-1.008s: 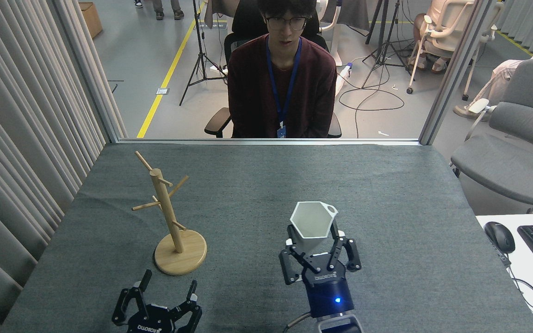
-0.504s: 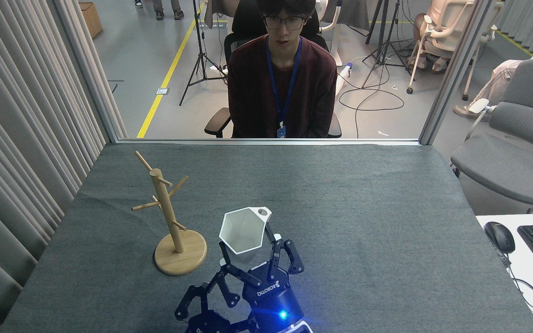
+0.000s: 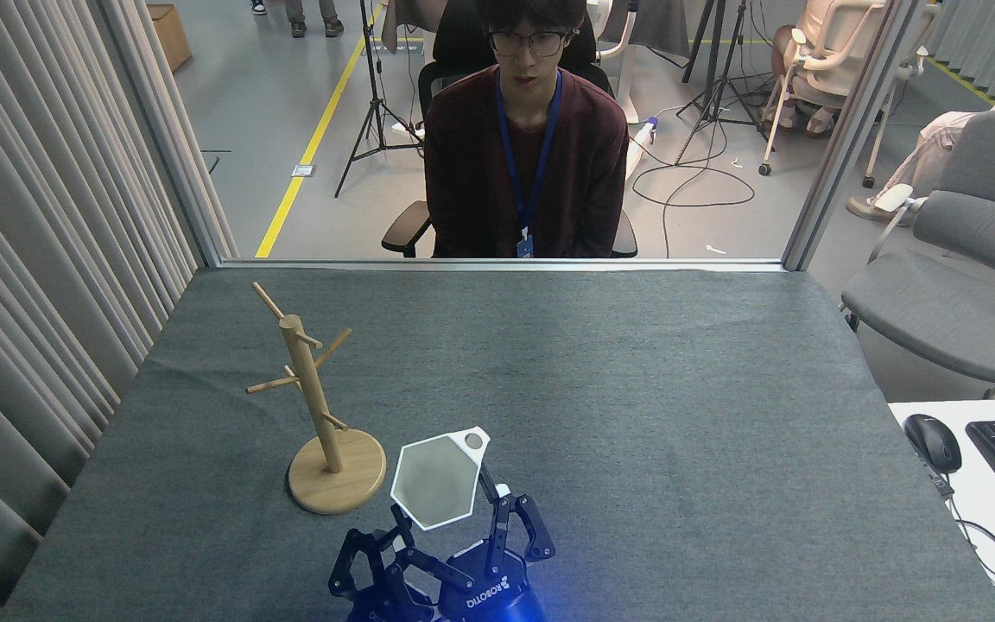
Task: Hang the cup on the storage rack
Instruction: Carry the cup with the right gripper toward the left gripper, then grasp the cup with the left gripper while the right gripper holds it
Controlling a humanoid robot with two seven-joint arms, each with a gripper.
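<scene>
White cup held up at the desk's near edge, just right of the wooden rack.

The right pincer [image 3: 454, 540] rises from the near edge with its fingers clamped on the cup [image 3: 437, 481], which faces the camera mouth-on, its pierced tab [image 3: 473, 441] at the upper right. Just left of it, the left pincer [image 3: 368, 574] shows only dark linkages; it is wide open. The storage rack [image 3: 325, 432] stands on the grey felt-covered desk [image 3: 636, 389], its disc base just left of the cup. Beyond the far edge sits a person [image 3: 525, 164] in a dark red top; curtains hang at left, a grey chair [image 3: 964, 268] stands at right.
</scene>
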